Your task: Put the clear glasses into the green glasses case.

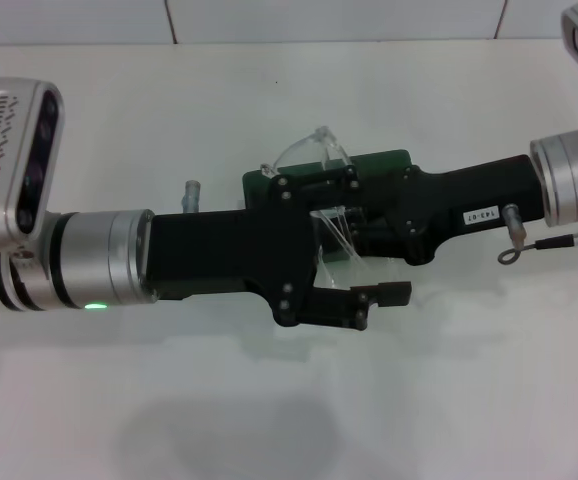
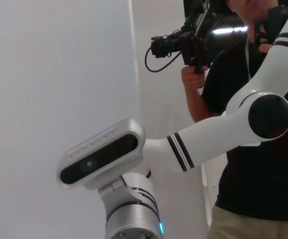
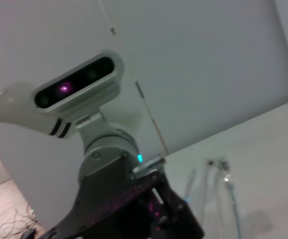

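The green glasses case (image 1: 387, 160) lies at the table's middle, mostly hidden under both grippers. The clear glasses (image 1: 314, 145) are held tilted above it, one lens arching past the case's far edge and the thin arms crossing lower down. My right gripper (image 1: 347, 235) reaches in from the right and looks shut on the clear glasses. My left gripper (image 1: 374, 240) comes from the left and is open, one finger on each side of the glasses and of the right gripper's tips. Neither wrist view shows the case.
A small grey-blue connector sticks out from the far side of the left gripper. In the left wrist view a person (image 2: 253, 164) with a video camera stands behind the right arm.
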`<act>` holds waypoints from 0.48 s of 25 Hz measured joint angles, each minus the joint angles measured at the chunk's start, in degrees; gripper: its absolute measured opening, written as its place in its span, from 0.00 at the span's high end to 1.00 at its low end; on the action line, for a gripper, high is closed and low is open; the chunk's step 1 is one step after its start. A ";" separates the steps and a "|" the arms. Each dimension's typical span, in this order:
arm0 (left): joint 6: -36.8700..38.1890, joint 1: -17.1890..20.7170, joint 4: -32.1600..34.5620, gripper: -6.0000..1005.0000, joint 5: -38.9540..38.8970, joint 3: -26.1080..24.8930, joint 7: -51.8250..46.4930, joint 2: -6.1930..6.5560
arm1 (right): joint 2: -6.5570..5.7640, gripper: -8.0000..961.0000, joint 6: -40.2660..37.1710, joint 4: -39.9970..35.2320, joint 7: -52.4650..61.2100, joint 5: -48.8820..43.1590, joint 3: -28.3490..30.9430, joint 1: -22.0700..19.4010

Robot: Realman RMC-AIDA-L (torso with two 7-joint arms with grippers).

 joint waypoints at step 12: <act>-0.04 -0.03 -0.01 0.19 -0.20 0.00 0.08 0.00 | -1.18 0.86 -0.61 0.00 0.28 -1.15 0.98 0.02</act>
